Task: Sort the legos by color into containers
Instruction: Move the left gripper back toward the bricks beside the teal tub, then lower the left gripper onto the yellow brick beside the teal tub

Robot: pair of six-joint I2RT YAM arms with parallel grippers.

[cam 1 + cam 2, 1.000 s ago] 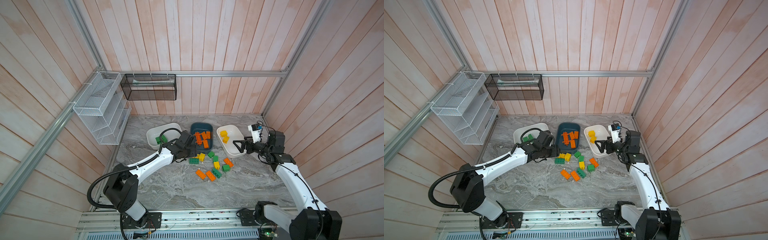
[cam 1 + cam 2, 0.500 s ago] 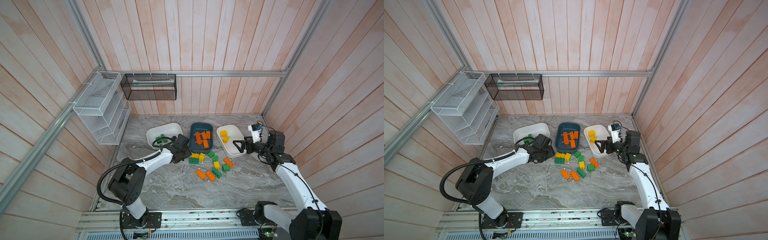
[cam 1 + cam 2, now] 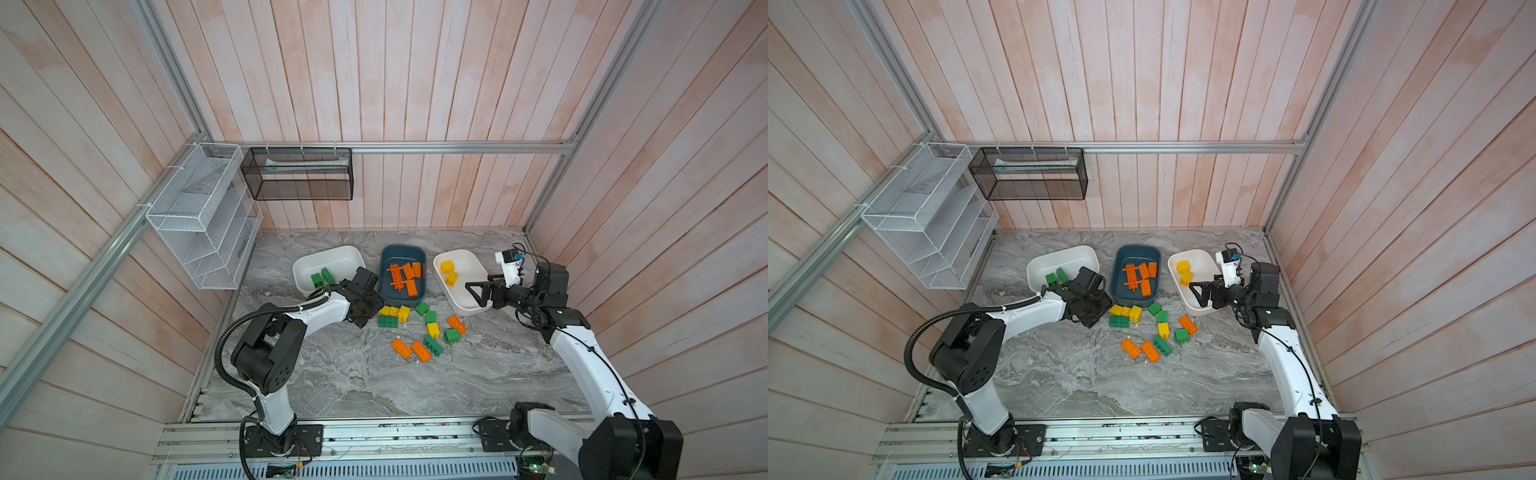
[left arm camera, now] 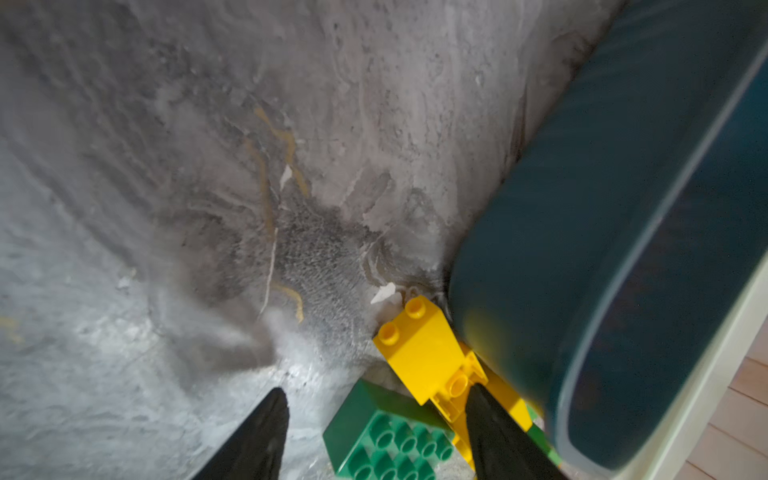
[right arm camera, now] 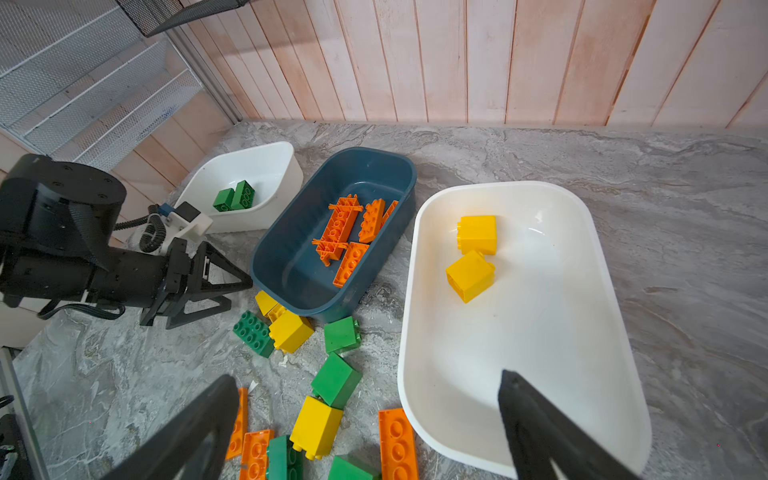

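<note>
**Top views.** My left end effector (image 3: pixel 371 309) sits low over the bench (image 3: pixel 353 374), just beside the near corner of the blue tub (image 3: pixel 401 249), at the edge of the loose bricks (image 3: pixel 432 330). My right end effector (image 3: pixel 473 294) hangs over the near end of the right white tub (image 3: pixel 465 266), fingers spread wide, holding nothing. Green bricks (image 3: pixel 322 277) lie in the left white tub (image 3: pixel 332 255), orange bricks (image 3: pixel 405 274) in the blue tub, and yellow bricks (image 3: pixel 449 272) in the right white tub.

**Left wrist view.** The fingers of my left end effector (image 4: pixel 376 390) stand apart and clamp nothing. A green brick (image 4: pixel 386 436) lies between them. A yellow brick (image 4: pixel 419 353) lies just beside the blue tub (image 4: pixel 582 249).

**Right wrist view.** My right end effector (image 5: pixel 368 378) is wide open and empty. One finger is above the loose bricks (image 5: pixel 336 378), the other above the right white tub (image 5: pixel 540 332), where two yellow bricks (image 5: pixel 473 253) touch.
</note>
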